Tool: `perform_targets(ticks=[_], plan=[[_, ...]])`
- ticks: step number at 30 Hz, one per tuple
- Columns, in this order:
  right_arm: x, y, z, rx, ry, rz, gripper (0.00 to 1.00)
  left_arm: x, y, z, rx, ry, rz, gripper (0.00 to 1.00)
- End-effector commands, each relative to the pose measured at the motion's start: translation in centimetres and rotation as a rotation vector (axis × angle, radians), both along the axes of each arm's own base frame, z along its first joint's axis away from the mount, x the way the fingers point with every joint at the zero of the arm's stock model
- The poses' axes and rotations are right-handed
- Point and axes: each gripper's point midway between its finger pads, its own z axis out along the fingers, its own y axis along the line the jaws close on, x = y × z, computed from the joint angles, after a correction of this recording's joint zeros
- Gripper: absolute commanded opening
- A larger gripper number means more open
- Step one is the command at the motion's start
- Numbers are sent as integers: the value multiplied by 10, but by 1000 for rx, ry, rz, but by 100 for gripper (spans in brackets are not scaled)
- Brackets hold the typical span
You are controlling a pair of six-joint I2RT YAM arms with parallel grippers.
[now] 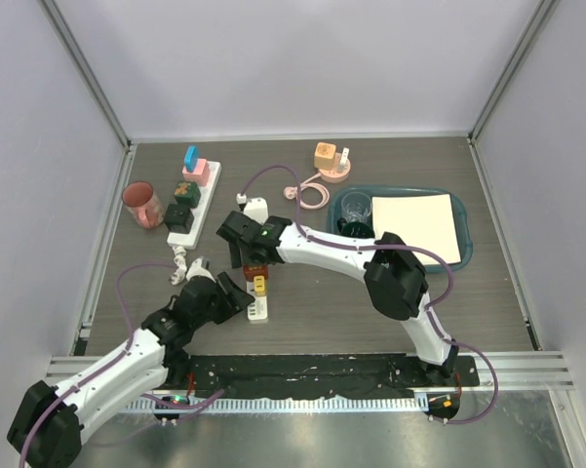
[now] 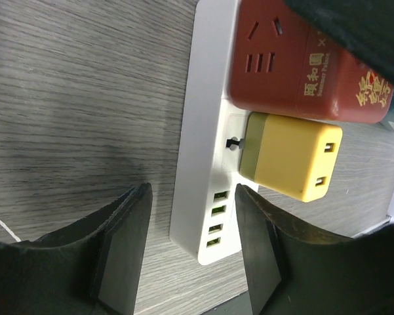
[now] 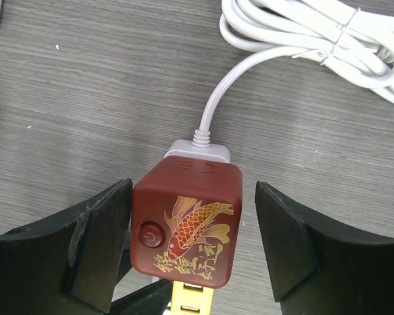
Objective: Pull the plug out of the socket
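A white socket strip (image 1: 258, 310) (image 2: 206, 131) lies on the wooden table. A dark red cube plug (image 2: 295, 72) (image 3: 187, 223) with a gold carp is seated in it. A yellow plug (image 2: 290, 154) (image 3: 190, 302) sits right beside the red one. My left gripper (image 2: 191, 190) straddles the strip's USB end, open, with a gap on its left side. My right gripper (image 3: 193, 197) straddles the red plug (image 1: 255, 273) from above. It is open: the left finger is close to the cube and the right finger stands clear of it.
The strip's white cable (image 3: 213, 111) runs to a tied coil (image 3: 328, 39). A second strip with coloured plugs (image 1: 193, 195) and a pink cup (image 1: 142, 204) stand at the back left. A teal tray (image 1: 465, 255) with paper and a glass (image 1: 354, 208) is at the right.
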Motion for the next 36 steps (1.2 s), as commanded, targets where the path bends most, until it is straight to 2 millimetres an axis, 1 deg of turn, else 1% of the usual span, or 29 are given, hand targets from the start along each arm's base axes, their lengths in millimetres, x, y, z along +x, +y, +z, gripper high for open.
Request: perform_targets(ticks=[1,4,7,8,10,13,19,20,22,23,24,25,26,27,28,30,31,34,35,36], plan=[[3,4,8,5,-33,-37,79,-16,21,-32,112,120,47,58],[3,2,6,-3,-34,-43,77,-18,24,-36,130,147,61,54],[4,-2,3,-16,-41,-51,69,-16,26,-35,139,145,71,50],[4,-3,4,-19,-46,-52,64,-16,26,-35,137,143,73,49],[6,-6,4,-28,-59,-59,59,-15,25,-32,126,132,72,49],[7,-7,6,-29,-67,-58,57,-14,21,-30,109,113,57,48],[7,-4,10,-6,-71,-52,47,-16,23,-36,127,141,63,46],[7,-3,11,-2,-75,-51,43,-16,23,-37,135,150,63,45],[10,-1,20,16,-89,-53,38,-16,24,-39,147,159,63,43],[10,0,22,21,-93,-54,31,-15,24,-39,150,160,64,43],[12,3,29,40,-101,-53,29,-16,24,-41,161,173,64,42],[12,3,32,50,-103,-56,23,-16,25,-42,168,178,66,40],[12,4,34,56,-106,-57,20,-15,26,-43,179,180,74,40],[13,3,36,69,-111,-61,18,-15,28,-46,190,191,77,39],[14,2,38,81,-112,-71,13,-16,27,-46,195,194,79,39],[16,-4,35,93,-105,-91,6,-15,28,-47,204,196,84,39],[17,-5,40,114,-103,-99,2,-15,28,-48,208,204,87,39],[17,-4,42,160,-90,-102,1,-14,29,-49,217,209,91,39],[16,-3,48,178,-94,-100,1,-15,29,-50,221,214,93,38],[18,-2,49,196,-100,-102,1,-15,30,-51,226,216,97,38]])
